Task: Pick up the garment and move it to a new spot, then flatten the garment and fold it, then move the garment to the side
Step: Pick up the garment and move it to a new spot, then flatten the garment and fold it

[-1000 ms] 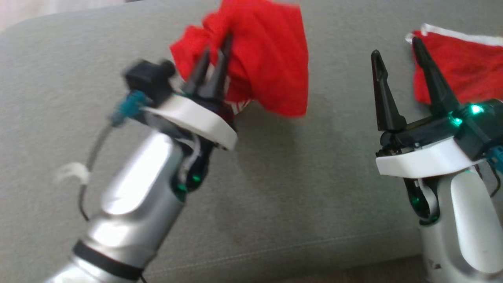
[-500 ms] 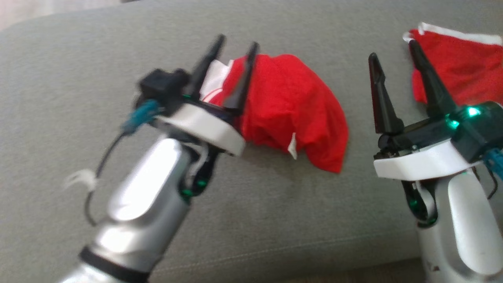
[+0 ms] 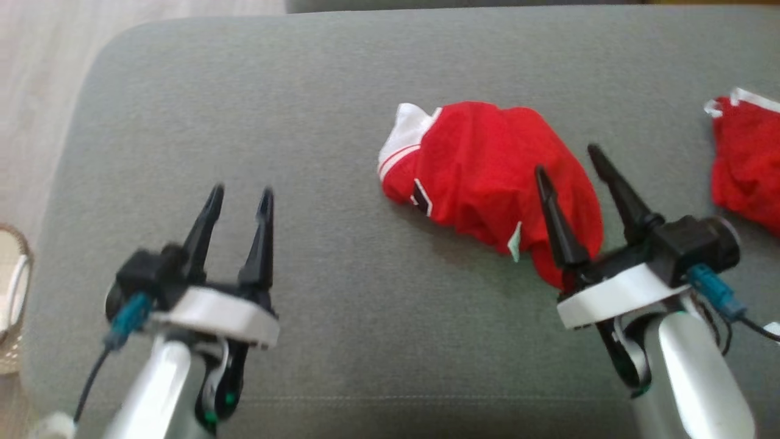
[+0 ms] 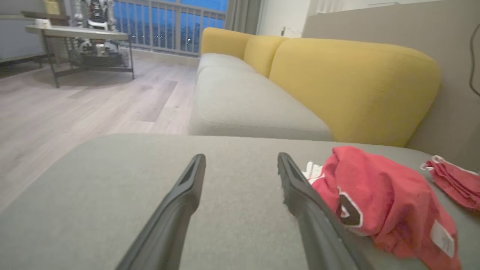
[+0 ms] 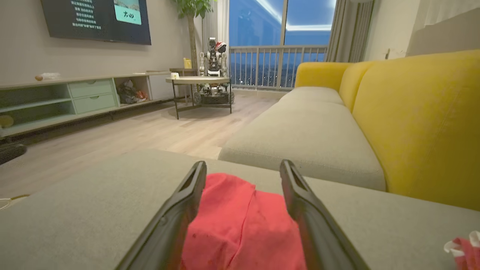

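The garment (image 3: 487, 177), red with white trim, lies in a crumpled heap on the grey cushion (image 3: 329, 122), right of centre. My left gripper (image 3: 241, 194) stands open over bare cushion at the lower left, well apart from the garment (image 4: 378, 202), which shows just right of its right finger. My right gripper (image 3: 567, 160) is open, its fingers raised over the heap's near right end. In the right wrist view the garment (image 5: 240, 228) lies between and beneath the two fingers; contact cannot be told.
A second red cloth with white trim (image 3: 746, 158) lies at the cushion's right edge. A woven basket (image 3: 12, 299) sits on the floor to the left. Beyond the cushion runs a sofa with yellow backrests (image 4: 352, 86) and wooden floor (image 4: 75, 105).
My left gripper opened and let go of the garment, which dropped onto the cushion. The left arm then pulled back toward the lower left. The head camera has shifted too.
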Available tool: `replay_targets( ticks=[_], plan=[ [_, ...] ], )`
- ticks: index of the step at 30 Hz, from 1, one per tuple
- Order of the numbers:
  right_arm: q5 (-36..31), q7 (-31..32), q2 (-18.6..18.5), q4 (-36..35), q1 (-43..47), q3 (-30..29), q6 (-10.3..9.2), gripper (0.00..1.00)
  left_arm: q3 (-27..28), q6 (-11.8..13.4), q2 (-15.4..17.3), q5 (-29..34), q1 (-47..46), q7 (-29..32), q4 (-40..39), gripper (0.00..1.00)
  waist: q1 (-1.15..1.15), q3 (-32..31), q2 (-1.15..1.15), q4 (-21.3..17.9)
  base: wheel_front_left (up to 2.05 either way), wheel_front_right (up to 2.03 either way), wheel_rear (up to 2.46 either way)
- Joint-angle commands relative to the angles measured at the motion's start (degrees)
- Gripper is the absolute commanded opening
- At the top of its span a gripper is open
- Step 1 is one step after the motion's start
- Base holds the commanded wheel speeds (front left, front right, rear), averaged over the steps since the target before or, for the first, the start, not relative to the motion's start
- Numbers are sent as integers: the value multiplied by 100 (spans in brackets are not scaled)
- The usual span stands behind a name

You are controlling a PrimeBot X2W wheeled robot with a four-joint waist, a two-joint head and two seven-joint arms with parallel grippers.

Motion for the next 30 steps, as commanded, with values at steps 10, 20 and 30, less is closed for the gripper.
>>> replay_targets(
  ticks=[10,20,30],
  plan=[
    [153,233,48,482,-135,-94,-2,100,919,-415,-609,392,278,-29,-230,100,1,54,0,360,0,0,0],
    [635,750,48,1393,-464,-162,-2,79,1229,-727,-850,694,277,-29,-76,100,1,147,0,631,0,0,0],
    [495,394,48,1299,-779,-147,-2,0,1348,-828,-924,776,291,-29,36,100,1,100,0,677,0,0,0]
  ],
)
